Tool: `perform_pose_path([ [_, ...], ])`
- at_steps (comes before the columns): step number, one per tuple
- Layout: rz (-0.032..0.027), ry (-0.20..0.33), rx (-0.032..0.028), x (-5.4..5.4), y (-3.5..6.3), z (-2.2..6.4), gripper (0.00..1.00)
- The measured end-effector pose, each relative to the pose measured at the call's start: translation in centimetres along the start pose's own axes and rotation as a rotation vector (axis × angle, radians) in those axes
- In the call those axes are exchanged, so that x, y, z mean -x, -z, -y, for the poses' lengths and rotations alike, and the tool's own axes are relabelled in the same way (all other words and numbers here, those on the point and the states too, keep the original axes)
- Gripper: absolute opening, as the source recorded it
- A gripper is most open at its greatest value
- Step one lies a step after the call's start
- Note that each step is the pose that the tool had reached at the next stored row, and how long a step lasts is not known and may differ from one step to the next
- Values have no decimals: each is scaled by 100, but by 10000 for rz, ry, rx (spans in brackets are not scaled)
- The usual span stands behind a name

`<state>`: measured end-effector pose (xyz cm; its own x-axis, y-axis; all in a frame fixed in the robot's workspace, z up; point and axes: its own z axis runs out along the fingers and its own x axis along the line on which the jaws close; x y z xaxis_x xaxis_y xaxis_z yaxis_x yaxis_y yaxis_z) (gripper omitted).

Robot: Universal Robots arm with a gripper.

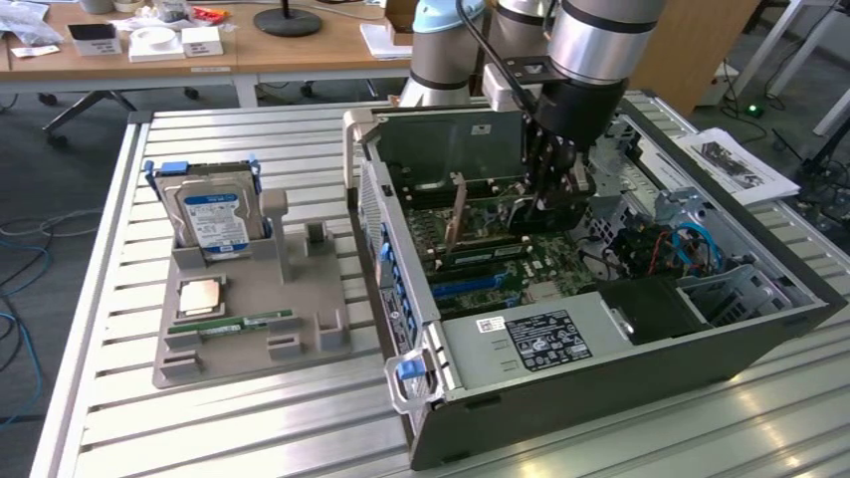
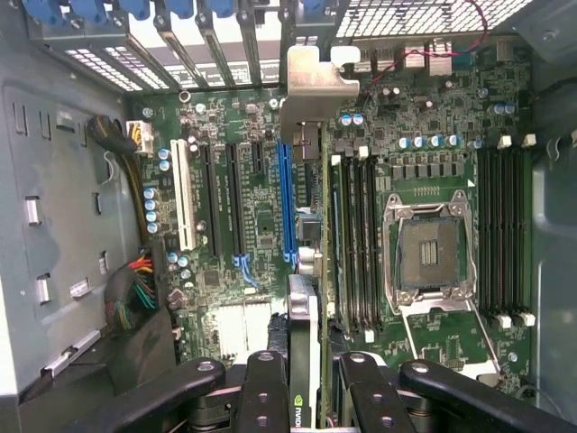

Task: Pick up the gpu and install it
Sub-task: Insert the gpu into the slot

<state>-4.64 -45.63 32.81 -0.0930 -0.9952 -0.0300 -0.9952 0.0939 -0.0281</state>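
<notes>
Pickup looks done: your pincer is clamped on the gpu, one finger on each face of the card, jaws partly closed around it. The card stands on edge and runs straight out ahead of the fingers. Its silver end bracket is at the end far from the pincer, close to the rear slot covers of the pc case. In the exterior view you can see the pincer down inside the open case, over the motherboard.

Beneath the pincer, the card lines up just beside the long blue slot, between it and the memory slots. You can't tell whether the edge connector is in a slot or hanging over it, because the card hides its own lower edge. I'd call the install unfinished: the grip is on, there's no clear sign of seating, and the bracket isn't visibly home against the rear frame.

Well off to the side of the pincer, outside the case, the parts fixture holds the hard drive and a memory stick.
</notes>
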Motion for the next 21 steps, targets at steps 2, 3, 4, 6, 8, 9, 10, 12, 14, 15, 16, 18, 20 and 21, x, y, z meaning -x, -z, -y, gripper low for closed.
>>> perform_pose_path([
  [2, 1, -2, -1, -1, -18, -8, 27],
  [3, -1, 0, -1, -1, -28, -9, 27],
  [4, 0, 0, -1, -2, -39, -12, 27],
  [6, 0, 1, 0, -2, -58, -15, 27],
  [8, -3, 1, 0, -3, -65, -17, 27],
  [9, -3, 0, 0, -3, -65, -17, 27],
  [10, -1, 0, 0, -3, -66, -17, 27],
  [12, -1, 0, 0, -3, -66, -17, 27],
  [14, 0, 0, -1, -3, -73, -17, 27],
  [15, -1, 1, 0, -3, -75, -17, 27],
  [16, -2, 0, 0, -3, -77, -17, 27],
  [18, 0, 0, -1, -3, -83, -17, 27],
  [20, 0, 1, -1, -3, -89, -17, 27],
  [21, 0, 1, 0, -4, -94, -18, 27],
])
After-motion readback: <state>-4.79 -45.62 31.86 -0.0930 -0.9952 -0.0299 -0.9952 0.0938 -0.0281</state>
